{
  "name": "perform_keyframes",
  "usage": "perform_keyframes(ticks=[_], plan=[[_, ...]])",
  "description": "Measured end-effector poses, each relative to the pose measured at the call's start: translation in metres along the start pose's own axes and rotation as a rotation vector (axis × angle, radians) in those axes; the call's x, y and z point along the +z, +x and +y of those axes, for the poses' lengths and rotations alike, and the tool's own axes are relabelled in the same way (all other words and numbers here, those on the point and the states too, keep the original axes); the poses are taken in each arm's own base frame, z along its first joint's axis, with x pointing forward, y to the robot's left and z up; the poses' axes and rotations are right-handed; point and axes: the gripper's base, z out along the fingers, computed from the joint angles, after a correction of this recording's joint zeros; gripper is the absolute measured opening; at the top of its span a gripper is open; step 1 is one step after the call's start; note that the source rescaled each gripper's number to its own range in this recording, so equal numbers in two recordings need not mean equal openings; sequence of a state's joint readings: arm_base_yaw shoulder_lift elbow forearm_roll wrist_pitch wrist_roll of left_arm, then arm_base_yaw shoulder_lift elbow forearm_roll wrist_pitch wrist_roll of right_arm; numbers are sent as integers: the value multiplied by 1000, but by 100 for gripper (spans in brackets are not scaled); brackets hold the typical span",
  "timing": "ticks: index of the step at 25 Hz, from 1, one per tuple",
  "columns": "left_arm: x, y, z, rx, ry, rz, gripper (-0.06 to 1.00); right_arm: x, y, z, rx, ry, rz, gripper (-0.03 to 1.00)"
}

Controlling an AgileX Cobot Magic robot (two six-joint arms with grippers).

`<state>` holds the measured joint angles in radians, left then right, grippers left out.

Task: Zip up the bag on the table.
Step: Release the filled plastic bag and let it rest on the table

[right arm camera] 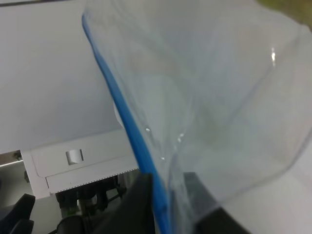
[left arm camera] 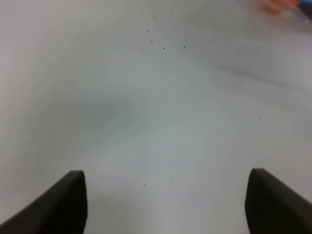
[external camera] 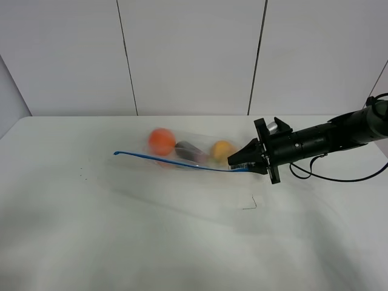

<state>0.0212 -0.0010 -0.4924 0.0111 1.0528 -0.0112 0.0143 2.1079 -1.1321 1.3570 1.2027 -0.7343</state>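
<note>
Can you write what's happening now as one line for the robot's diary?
right hand: shut on blue zip strip | bag: on table | left hand: open, over table

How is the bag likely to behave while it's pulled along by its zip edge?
Probably floppy: the bag is thin clear film, and its blue zip strip curves away from the right gripper pinching one end. The round orange item inside may roll and shift the weight. The film looks glossy, so it could slide on the table.

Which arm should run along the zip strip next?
Right. Its tool already pinches the bag's blue zip strip at one end; the left tool is open over bare table.
</note>
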Motion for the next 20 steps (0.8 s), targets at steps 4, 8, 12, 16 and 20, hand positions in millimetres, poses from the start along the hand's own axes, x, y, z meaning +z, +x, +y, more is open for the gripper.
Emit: perform_keyframes(ticks=[4,8,12,16,20], plan=[[0,0,0,0,0,0,90,0,1,-1,-1,13,13,46],[0,0,0,0,0,0,90,0,3,-3,-1,38,34,75],[0,0,0,9,12,1,90,0,6,-7,-4,72,63,83],[0,0,0,12,17,1,90,-1,8,-9,-6,109,88,85],[0,0,0,12,17,1,90,-8,8,-7,-36,211,86,85]])
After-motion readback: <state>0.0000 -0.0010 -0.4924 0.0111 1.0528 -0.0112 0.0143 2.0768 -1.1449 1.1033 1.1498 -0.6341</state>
